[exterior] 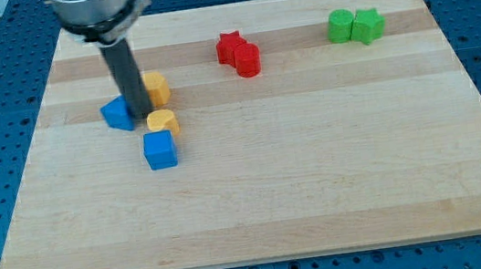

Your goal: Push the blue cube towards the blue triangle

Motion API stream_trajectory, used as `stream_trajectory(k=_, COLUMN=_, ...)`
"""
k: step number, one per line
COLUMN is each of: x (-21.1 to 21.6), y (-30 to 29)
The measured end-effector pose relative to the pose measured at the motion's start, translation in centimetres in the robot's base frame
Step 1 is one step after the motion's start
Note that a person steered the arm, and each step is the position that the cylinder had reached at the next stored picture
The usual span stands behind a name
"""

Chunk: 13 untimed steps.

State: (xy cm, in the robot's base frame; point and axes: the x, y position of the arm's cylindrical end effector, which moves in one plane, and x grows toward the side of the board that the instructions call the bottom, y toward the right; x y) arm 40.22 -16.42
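Note:
The blue cube (pixel 160 150) sits on the wooden board at the view's left of centre. The blue triangle (pixel 116 114) lies up and to the left of it, partly hidden by my rod. My tip (pixel 142 119) rests just to the right of the blue triangle, above and slightly left of the blue cube, with a small gap to the cube. A yellow heart (pixel 163 121) lies right above the cube, touching or nearly touching it, just right of my tip.
Another yellow block (pixel 156 88) sits behind the rod's right side. A red star (pixel 230 46) and red cylinder (pixel 248 60) stand at top centre. Two green blocks (pixel 341 26) (pixel 368 25) stand at the top right. The board's left edge (pixel 33 151) is near the triangle.

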Motion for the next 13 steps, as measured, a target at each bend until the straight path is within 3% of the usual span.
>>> stream_trajectory(k=1, x=0.0, y=-3.6)
stream_trajectory(k=3, x=8.1, y=-4.0)
stream_trajectory(k=4, x=11.7, y=-0.9)
stream_trajectory(k=5, x=11.7, y=7.0)
stream_trajectory(k=6, x=11.0, y=10.4)
stream_trajectory(k=7, x=8.9, y=8.9)
stream_trajectory(k=9, x=8.6, y=2.9)
stream_trajectory(k=13, x=5.7, y=-0.4)
